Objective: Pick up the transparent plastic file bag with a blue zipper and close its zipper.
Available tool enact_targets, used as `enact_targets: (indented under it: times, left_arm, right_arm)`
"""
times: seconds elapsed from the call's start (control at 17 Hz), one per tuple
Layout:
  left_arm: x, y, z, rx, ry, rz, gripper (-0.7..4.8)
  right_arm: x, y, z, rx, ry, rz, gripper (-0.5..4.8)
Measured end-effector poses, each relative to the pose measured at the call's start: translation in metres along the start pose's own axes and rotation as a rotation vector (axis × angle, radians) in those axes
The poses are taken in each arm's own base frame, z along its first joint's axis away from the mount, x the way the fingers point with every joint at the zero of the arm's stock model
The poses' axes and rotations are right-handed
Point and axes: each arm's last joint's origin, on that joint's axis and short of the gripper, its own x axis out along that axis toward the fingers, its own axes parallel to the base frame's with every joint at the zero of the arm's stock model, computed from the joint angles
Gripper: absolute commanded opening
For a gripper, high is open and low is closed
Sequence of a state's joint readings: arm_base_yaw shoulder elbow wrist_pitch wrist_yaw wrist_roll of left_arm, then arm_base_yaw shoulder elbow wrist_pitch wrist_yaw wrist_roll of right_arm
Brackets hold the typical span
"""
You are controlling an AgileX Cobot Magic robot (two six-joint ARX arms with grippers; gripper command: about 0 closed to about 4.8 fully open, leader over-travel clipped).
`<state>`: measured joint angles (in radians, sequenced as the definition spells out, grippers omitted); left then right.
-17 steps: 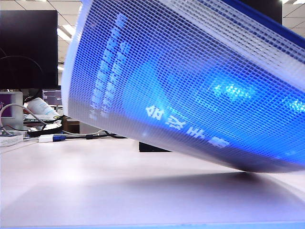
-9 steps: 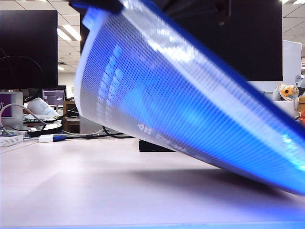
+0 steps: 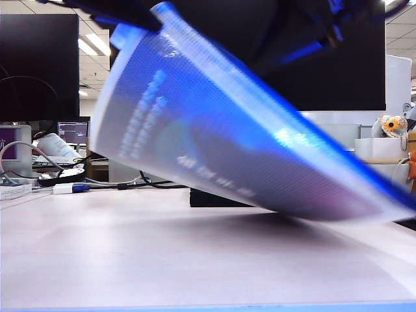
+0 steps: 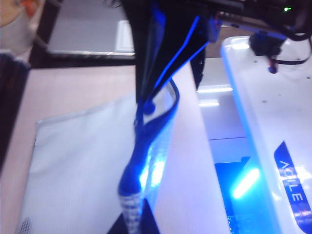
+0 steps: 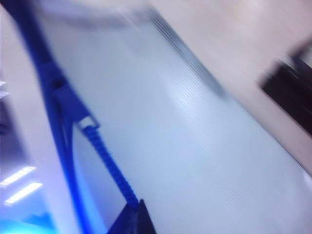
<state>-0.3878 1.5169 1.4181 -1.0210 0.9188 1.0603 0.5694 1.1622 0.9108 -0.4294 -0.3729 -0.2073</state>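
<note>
The file bag point(image 3: 214, 149) hangs over the table point(image 3: 130, 266), tilted with its right end low; its blue zipper point(image 3: 312, 127) runs along the upper edge. My left gripper point(image 4: 134, 217) is shut on the bag's blue-trimmed end, with the mesh sheet point(image 4: 83, 161) spreading away from it. My right gripper point(image 5: 136, 212) is shut on the blue cord pull point(image 5: 109, 165), which leads to the zipper's slider point(image 5: 73, 105) at the edge of the bag point(image 5: 195, 136). In the exterior view both arms are only dark, blurred shapes above the bag. The left wrist view shows the right arm point(image 4: 161, 44) beyond the zipper strip point(image 4: 156, 122).
A black monitor point(image 3: 39, 65) and cables point(image 3: 71, 185) stand at the back left. At the back right sits a plush toy point(image 3: 390, 125). A black block point(image 3: 208, 198) lies behind the bag. The white robot base point(image 4: 273, 122) lies beside the table.
The bag has tipped: the zipper edge has swung down. Both dark arms have come into view at the top.
</note>
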Motion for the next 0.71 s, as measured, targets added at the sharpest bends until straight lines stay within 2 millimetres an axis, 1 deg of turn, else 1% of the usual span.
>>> enact_targets:
  times: [0.12,0.29,0.47,0.59,0.71]
  left_arm:
    - [-0.005,0.002,-0.003,-0.028,0.000,0.019,-0.05]
    - [-0.012,0.005,-0.008,-0.057,0.004,0.047,-0.05]
    - [-0.015,0.003,-0.006,-0.056,0.001,0.059,-0.05]
    - [-0.020,-0.002,-0.001,-0.037,0.012,0.083,-0.05]
    - [-0.026,-0.007,0.004,-0.015,0.029,0.116,-0.05]
  right_arm:
    - [0.000,-0.002,-0.004,0.008,0.053,-0.089,-0.01]
    - [-0.001,-0.007,-0.009,0.014,0.138,-0.272,-0.01]
    - [0.001,-0.012,-0.014,0.015,0.214,-0.419,-0.01]
    - [0.008,-0.019,-0.023,0.019,0.303,-0.536,-0.01]
    - [0.018,-0.027,-0.038,0.033,0.398,-0.611,-0.01]
